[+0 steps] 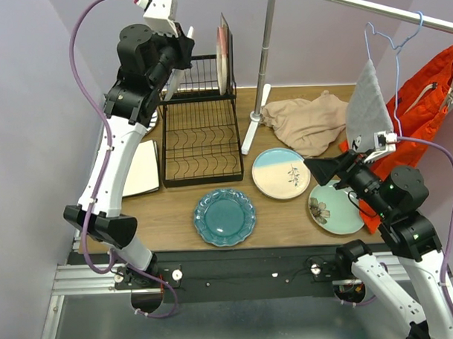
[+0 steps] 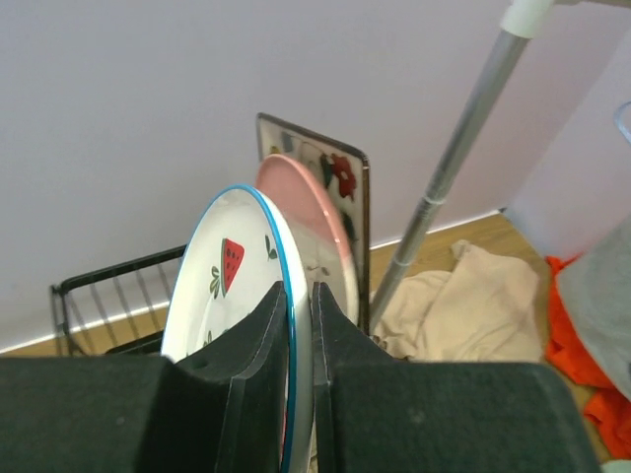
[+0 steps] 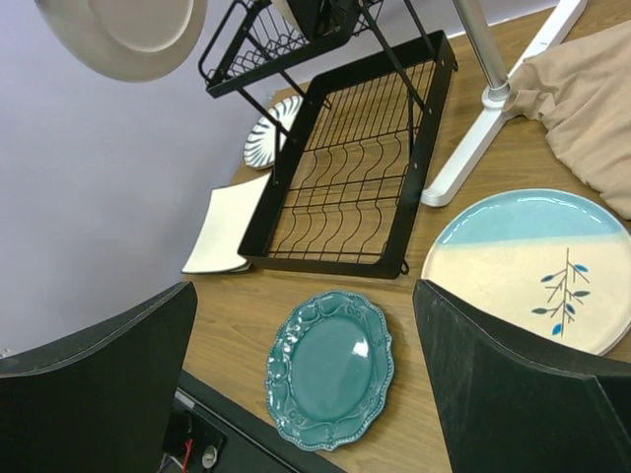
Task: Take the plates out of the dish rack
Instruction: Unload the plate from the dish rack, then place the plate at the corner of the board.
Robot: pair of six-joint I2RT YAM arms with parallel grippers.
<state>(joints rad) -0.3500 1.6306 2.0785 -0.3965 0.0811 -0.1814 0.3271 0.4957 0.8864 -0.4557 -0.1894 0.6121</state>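
My left gripper (image 2: 299, 296) is raised at the left end of the black dish rack's (image 1: 199, 133) upper basket. It is shut on the rim of a white plate with red fruit and a blue edge (image 2: 232, 276), held on edge; its underside (image 3: 128, 34) shows in the right wrist view. A pink plate (image 2: 311, 212) and a square floral plate (image 2: 340, 172) stand in the basket behind it. On the table lie a teal scalloped plate (image 1: 224, 216), a cream-blue plate (image 1: 281, 173) and a pale green floral plate (image 1: 334, 208). My right gripper (image 1: 325, 168) hovers open over these, holding nothing.
A square cream plate (image 1: 141, 167) and a striped plate (image 3: 268, 138) lie left of the rack. The metal clothes-rail stand (image 1: 262, 71) rises right of the rack. By its base lies a beige cloth (image 1: 310, 122). Grey (image 1: 369, 109) and orange (image 1: 425, 95) garments hang at the right.
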